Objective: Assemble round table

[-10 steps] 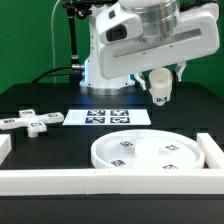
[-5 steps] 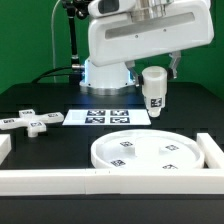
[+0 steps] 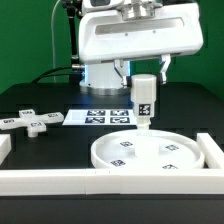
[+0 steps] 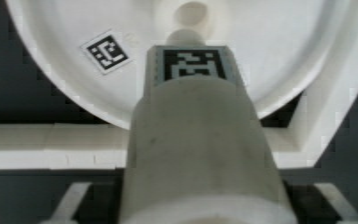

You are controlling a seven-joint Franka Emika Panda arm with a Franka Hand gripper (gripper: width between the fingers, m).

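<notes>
My gripper [image 3: 143, 72] is shut on the short cylinder leg [image 3: 144, 98], which hangs upright with its tag facing the camera. Its thin end points down over the far part of the large flat disc [image 3: 150, 152]. I cannot tell whether the tip touches the disc. In the wrist view the leg [image 4: 197, 120] fills the middle between the dark fingers [image 4: 62, 200], and the disc [image 4: 274, 40] with one tag lies beyond it. The cross-shaped piece [image 3: 30, 122] lies flat at the exterior view's left, far from the gripper.
The marker board [image 3: 108, 117] lies behind the disc, under the arm. A long white border bar [image 3: 60, 180] runs along the front, and another [image 3: 212, 150] stands at the disc's right. A small white block [image 3: 4, 146] sits at the left edge.
The arm has swung toward the exterior view's left with the leg in its grip. The leg has turned upright and moved over the disc's far part.
</notes>
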